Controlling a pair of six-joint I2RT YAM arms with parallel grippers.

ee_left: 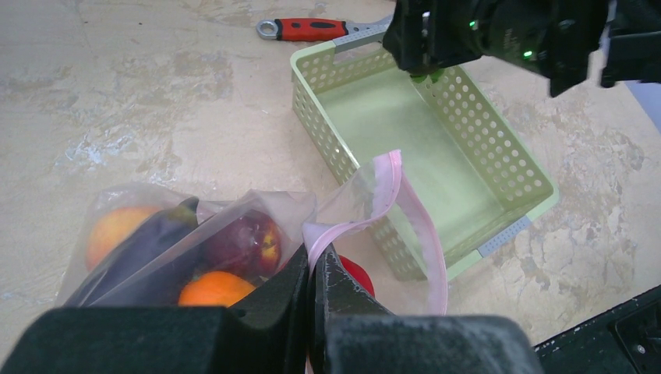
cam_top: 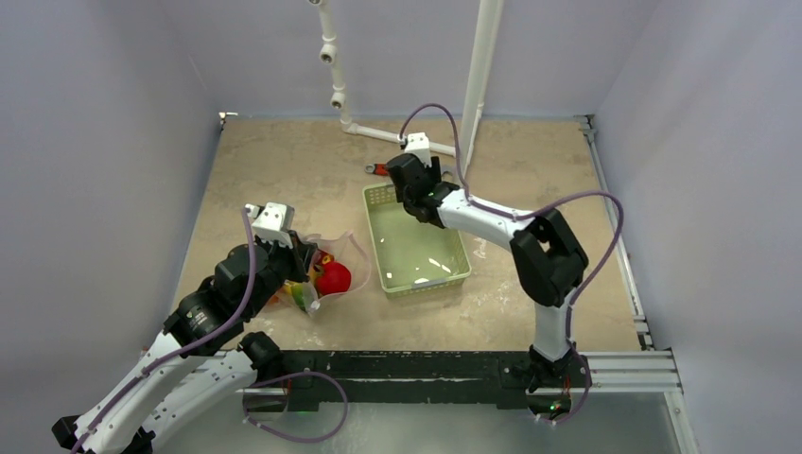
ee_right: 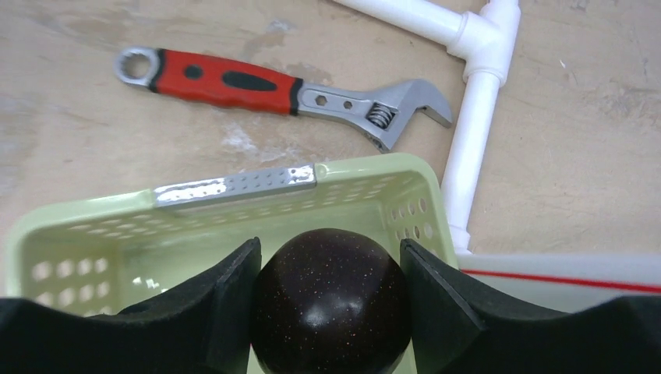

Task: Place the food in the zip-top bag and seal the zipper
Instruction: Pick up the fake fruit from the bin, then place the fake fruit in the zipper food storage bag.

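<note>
Right up against the lens of the right wrist camera sits a dark purple piece (ee_right: pixel 331 312), round and glossy. The right gripper (ee_right: pixel 327 269) has one finger on each side of it, and both look pressed to its skin, so I take it as gripped. It is at the far end of the light green basket (cam_top: pixel 424 281), at about the height of the rim.

The rest of the food I can see is already in the zip-top bag (ee_left: pixel 355 195), which lies on the table to the left of the basket, well apart from the purple piece. Through the clear plastic I make out a peach-coloured fruit (ee_left: pixel 113 230), a long dark aubergine (ee_left: pixel 148 241), a red apple (ee_left: pixel 245 241) and an orange (ee_left: pixel 214 288). From above, a red tomato (cam_top: pixel 333 277) shows near the mouth.

The zipper (ee_left: pixel 390 183) stands up in an open loop, unsealed. The left gripper (ee_left: pixel 316 269) has its fingers pressed together on the near end of that pink strip, holding the mouth up towards the basket.

From above I spot no other food in the basket, so this looks like the last piece. What remains, as I judge it, is to carry it across, drop it through the held mouth, then press the strip shut.

Beyond the basket lie a red-handled wrench (ee_right: pixel 265 86) and a white pipe (ee_right: pixel 475 117), neither involved.
</note>
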